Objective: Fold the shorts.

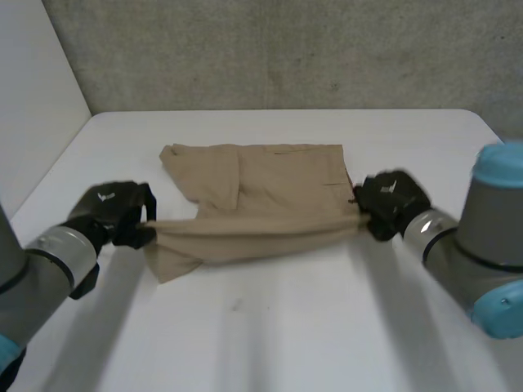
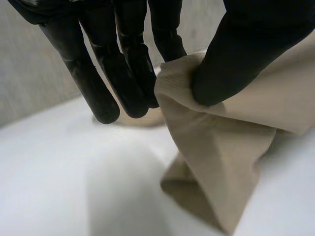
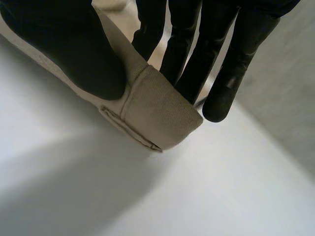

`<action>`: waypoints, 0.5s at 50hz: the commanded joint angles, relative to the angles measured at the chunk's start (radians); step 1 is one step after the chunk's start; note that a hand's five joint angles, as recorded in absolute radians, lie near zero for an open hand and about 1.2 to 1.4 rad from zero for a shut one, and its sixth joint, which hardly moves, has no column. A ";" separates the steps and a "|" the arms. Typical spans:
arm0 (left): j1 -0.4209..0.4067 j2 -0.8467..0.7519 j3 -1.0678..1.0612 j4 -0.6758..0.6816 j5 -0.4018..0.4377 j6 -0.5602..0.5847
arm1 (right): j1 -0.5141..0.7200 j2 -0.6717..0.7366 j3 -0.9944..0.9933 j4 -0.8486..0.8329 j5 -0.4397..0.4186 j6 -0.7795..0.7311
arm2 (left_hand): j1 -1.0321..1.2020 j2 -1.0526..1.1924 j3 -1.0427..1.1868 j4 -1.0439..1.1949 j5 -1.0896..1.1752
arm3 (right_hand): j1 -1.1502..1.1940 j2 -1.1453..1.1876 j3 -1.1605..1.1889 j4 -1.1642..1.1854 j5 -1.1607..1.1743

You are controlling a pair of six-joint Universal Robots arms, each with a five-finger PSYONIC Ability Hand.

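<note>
L hand [image 1: 110,214] is gripping the shorts [image 1: 270,180] at the cloth's near-left corner. In its wrist view the L thumb [image 2: 246,54] is pressing tan fabric against the L fingers [image 2: 125,73], w/ the slack below hanging in a loose fold down to the table [image 1: 270,335]. R hand [image 1: 392,202] is gripping the near-right corner the same way. The R thumb [image 3: 74,54] is clamping a hemmed edge against the straight R fingers [image 3: 184,54], and the corner is poking out past them just above the white top. Btwn the two hands the near edge of the shorts is being held up off the table, pulled into an almost straight band running left to right. The far part of the shorts is lying flat approx mid-table, nearer the far edge than the near edge. L hand is sitting toward the table's left edge and R hand toward its right edge, each just beside its end of the cloth.
</note>
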 commanded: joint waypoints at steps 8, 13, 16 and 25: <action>-0.007 0.382 0.194 -0.233 -0.011 0.012 | 0.004 -0.259 -0.281 0.370 0.012 -0.127 | 0.285 0.200 0.206 0.199 0.252 | 0.447 0.217 0.223 0.205 0.243; -0.031 0.176 0.194 -0.238 -0.037 0.089 | 0.010 -0.114 -0.321 0.399 0.027 -0.183 | 0.285 0.200 0.206 0.199 0.252 | 0.447 0.217 0.223 0.205 0.243; -0.080 0.004 0.235 -0.236 -0.109 0.147 | 0.013 -0.028 -0.336 0.401 0.060 -0.200 | 0.285 0.200 0.206 0.199 0.252 | 0.447 0.217 0.223 0.205 0.243; -0.149 -0.420 0.542 -0.233 -0.330 0.230 | 0.028 0.196 -0.444 0.373 0.116 -0.200 | 0.285 0.200 0.206 0.199 0.252 | 0.447 0.217 0.223 0.205 0.243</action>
